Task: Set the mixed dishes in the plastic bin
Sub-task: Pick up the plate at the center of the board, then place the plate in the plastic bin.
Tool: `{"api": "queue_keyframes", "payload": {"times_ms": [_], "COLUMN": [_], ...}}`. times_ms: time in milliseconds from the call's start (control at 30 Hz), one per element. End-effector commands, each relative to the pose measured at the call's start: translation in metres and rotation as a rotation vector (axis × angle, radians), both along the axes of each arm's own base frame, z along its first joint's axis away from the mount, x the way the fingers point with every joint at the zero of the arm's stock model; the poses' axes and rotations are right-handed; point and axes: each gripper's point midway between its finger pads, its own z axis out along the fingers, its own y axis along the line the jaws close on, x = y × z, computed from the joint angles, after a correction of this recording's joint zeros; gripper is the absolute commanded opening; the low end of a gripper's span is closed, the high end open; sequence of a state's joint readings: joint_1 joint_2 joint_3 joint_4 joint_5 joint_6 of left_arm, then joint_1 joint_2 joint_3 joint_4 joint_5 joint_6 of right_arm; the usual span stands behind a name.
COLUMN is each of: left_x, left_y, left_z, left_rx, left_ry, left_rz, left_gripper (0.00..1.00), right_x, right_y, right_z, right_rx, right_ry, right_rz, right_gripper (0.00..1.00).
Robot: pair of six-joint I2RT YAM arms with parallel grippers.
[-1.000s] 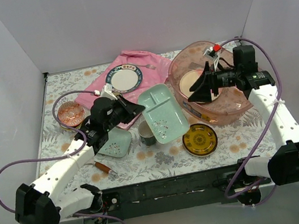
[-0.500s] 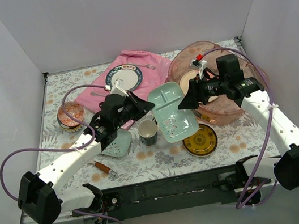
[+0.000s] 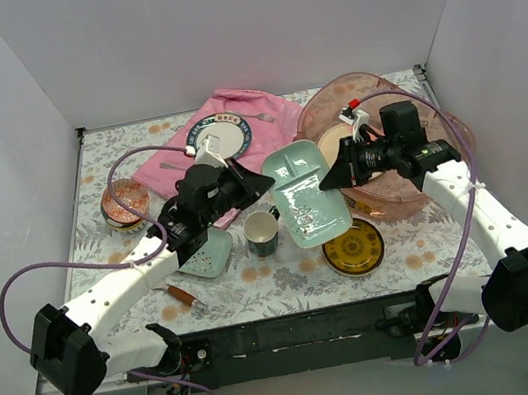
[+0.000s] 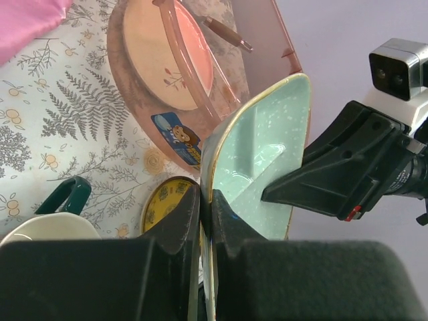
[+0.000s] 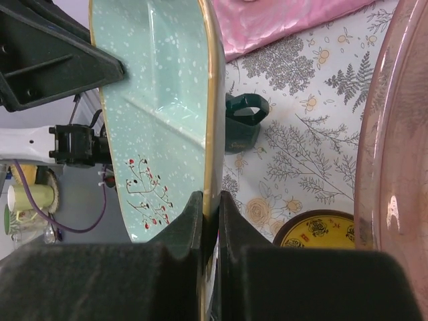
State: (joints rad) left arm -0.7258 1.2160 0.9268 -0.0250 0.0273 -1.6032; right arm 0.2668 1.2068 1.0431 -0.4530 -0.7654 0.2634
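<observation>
A pale green rectangular tray (image 3: 306, 193) hangs tilted above the table between both arms. My left gripper (image 3: 261, 182) is shut on its left rim (image 4: 206, 197). The right gripper (image 3: 328, 182) is shut on its opposite rim (image 5: 210, 197). The translucent pink plastic bin (image 3: 442, 168) stands at the right, with a pink-and-cream plate (image 4: 160, 57) inside it. On the table lie a yellow dark-rimmed plate (image 3: 354, 247), a dark mug (image 3: 262, 232) with white inside, a patterned bowl (image 3: 126, 202) and a small green dish (image 3: 205, 255).
A pink cloth (image 3: 259, 107) at the back carries a blue-rimmed plate (image 3: 221, 137). A wooden-handled spatula (image 3: 182, 295) lies near the front left. A utensil (image 4: 227, 35) rests in the bin. White walls enclose the table on three sides.
The left gripper lifted the green tray and carried it to the right. The right gripper came down at the tray and shut on its right rim.
</observation>
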Motion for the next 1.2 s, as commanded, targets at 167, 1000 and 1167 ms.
{"api": "queue_keyframes", "payload": {"times_ms": [167, 1000, 1167], "left_x": [-0.015, -0.060, -0.061], "left_y": [0.020, 0.202, 0.205], "left_z": [0.080, 0.026, 0.000], "left_rx": [-0.139, 0.383, 0.433], "left_ry": [-0.240, -0.454, -0.432], "left_rz": [0.009, 0.452, 0.444], "left_gripper": [0.51, 0.98, 0.98], "right_x": [-0.010, 0.088, 0.108], "right_y": [0.010, -0.098, -0.113], "right_z": [0.051, 0.096, 0.094], "right_rx": [0.144, 0.099, 0.072], "right_ry": [-0.108, -0.296, -0.308], "right_rz": [0.112, -0.153, -0.194], "right_gripper": [0.01, 0.01, 0.01]}}
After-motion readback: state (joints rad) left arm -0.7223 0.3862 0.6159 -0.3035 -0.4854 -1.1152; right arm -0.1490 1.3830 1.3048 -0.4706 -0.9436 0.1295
